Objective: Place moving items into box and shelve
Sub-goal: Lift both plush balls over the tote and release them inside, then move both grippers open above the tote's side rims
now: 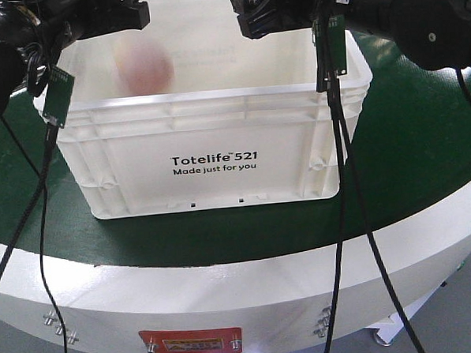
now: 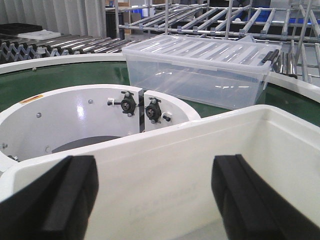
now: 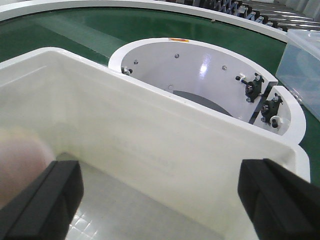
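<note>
A warehouse or factory hall: a curved green conveyor belt [image 1: 424,159] on a white base [image 1: 249,290] carries a white crate [image 1: 217,130], with steel roller racks [image 2: 215,17] and a clear lidded bin [image 2: 200,70] behind.

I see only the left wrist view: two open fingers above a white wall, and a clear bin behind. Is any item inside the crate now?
Observer: Yes. The front view shows one pink item inside the white crate, toward its left side. Its outline is blurred.
Operator: Does the right gripper hold something?
Observer: No. The right gripper has its fingers wide apart over the crate's inside, with nothing between them.
Operator: Which side of the crate faces the front camera?
Observer: A long side, with the black print "Totelife 521 Made just for you".
</note>
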Controlling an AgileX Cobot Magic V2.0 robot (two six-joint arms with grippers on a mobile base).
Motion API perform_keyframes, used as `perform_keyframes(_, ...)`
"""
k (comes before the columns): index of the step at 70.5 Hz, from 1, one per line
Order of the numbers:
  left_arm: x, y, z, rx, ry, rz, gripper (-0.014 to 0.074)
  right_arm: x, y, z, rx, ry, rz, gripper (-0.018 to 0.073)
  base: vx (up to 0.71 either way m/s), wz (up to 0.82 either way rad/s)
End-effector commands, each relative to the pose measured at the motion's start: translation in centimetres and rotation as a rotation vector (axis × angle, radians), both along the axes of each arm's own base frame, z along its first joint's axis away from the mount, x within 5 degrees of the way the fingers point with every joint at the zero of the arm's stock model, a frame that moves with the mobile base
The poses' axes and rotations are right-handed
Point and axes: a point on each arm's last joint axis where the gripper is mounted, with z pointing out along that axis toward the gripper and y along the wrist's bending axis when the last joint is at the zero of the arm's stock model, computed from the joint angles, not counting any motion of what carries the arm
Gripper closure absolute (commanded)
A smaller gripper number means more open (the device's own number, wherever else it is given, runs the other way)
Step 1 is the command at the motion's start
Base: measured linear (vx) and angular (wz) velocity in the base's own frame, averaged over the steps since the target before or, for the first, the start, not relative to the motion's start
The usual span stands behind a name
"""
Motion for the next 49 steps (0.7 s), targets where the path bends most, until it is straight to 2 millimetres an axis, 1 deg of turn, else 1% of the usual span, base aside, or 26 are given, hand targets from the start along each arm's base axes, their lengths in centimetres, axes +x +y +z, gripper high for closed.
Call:
perform_keyframes(1,-0.9,0.3,3.6,-0.082,-0.153,0.008,-0.0016,-0.7,-0.5,3.4,0.072,-0.139,0.008,-0.0141,0.0,0.0)
perform_keyframes(9,-1.2,1.4,4.2,-0.077,-0.146,0.033,0.0004,-0.5,-2.0,3.7,0.064,-0.126,-0.036,-0.0108,0.0,0.0)
perform_keyframes(20,-2.0,4.5,5.3,-0.062,-0.119,0.107,0.0011,0.0,-5.8,4.0,0.051,-0.08,-0.157,-0.007,0.0,0.0)
perform_keyframes(27,-2.6,6.0,5.7,-0.052,-0.078,0.144,0.0011,0.1,-7.6,4.2,0.062,-0.054,-0.216,-0.0049,0.0,0.0)
perform_keyframes(33,-2.8,6.6,5.3,-0.036,-0.013,0.158,0.0011,-0.2,-8.0,4.3,0.056,-0.031,-0.233,-0.0031,0.0,0.0)
perform_keyframes(40,-2.7,6.8,5.1,-0.032,0.065,0.16,0.0011,-0.4,-8.2,4.9,0.052,0.031,-0.253,-0.0015,0.0,0.0)
perform_keyframes(46,-2.3,7.0,5.5,-0.069,0.122,0.169,0.0011,-0.2,-8.2,5.8,0.064,0.081,-0.271,-0.0011,0.0,0.0)
perform_keyframes(49,-2.0,7.1,6.0,-0.088,0.138,0.174,0.0011,0.1,-8.1,6.2,0.063,0.099,-0.276,-0.0011,0.0,0.0)
